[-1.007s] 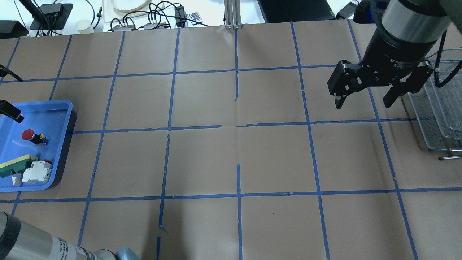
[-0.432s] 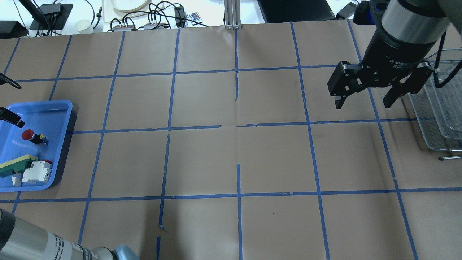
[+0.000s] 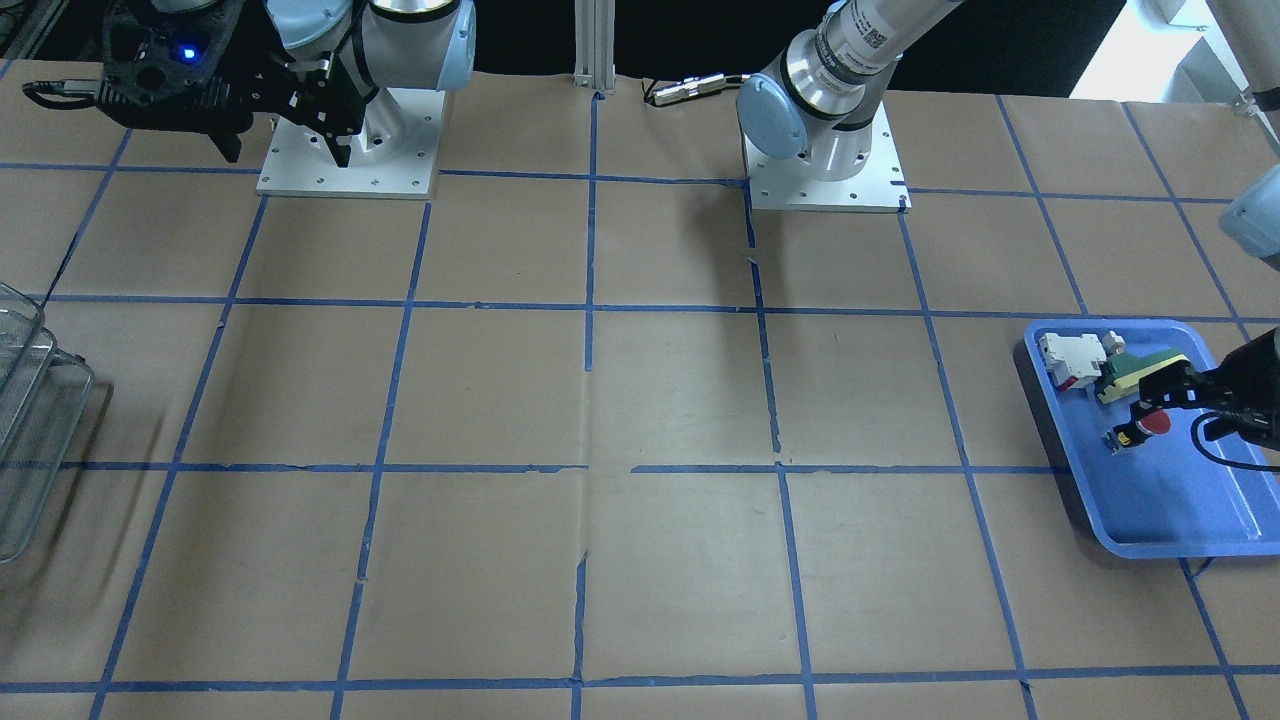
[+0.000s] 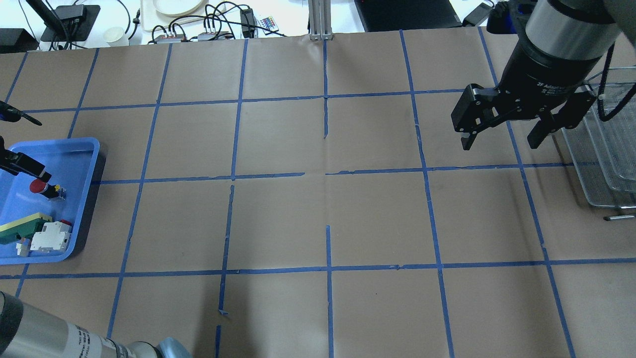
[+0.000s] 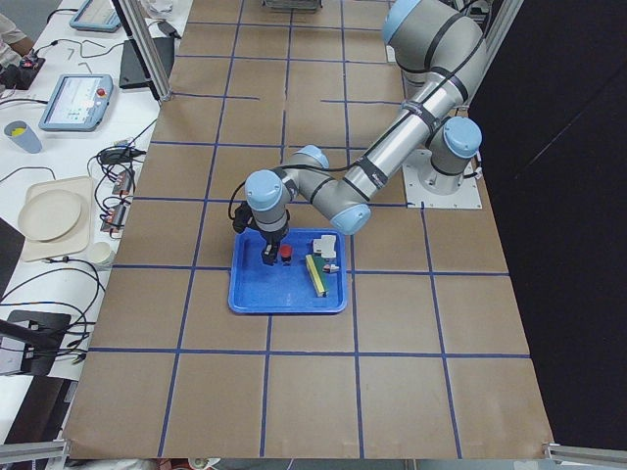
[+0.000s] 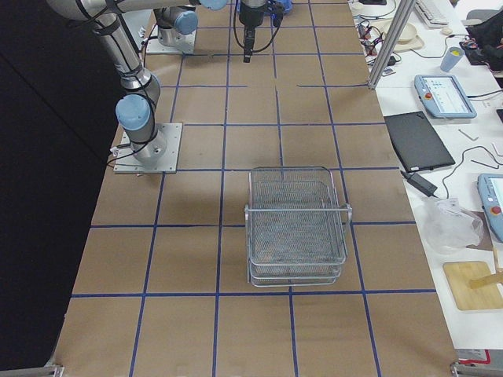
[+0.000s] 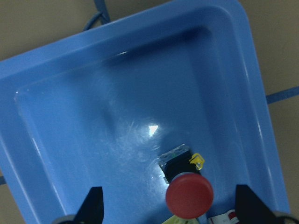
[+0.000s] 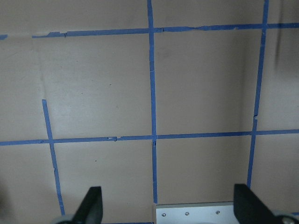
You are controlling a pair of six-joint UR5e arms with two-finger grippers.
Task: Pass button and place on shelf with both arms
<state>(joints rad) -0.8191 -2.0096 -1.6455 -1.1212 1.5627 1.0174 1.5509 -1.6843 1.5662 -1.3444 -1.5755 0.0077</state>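
Note:
The button (image 4: 39, 187) lies on its side in the blue tray (image 4: 85, 149) at the table's left end. In the left wrist view its red cap (image 7: 189, 195) sits between my open fingers. My left gripper (image 3: 1190, 405) is open and hovers over the button (image 3: 1150, 423), not holding it. One of its fingers (image 4: 29, 170) shows at the edge of the overhead view. My right gripper (image 4: 502, 139) is open and empty, held above the table next to the wire-mesh shelf (image 4: 603, 164). The shelf (image 6: 297, 228) holds nothing that I can see.
A green-and-yellow wedge part (image 4: 22, 226) and a white-and-red block (image 4: 49, 236) lie in the tray close to the button. Brown paper with a blue tape grid covers the table. Cables and devices lie beyond the far edge (image 4: 208, 25).
My left gripper's finger has moved over the tray toward the button but is still well above its red cap. The right arm has not moved.

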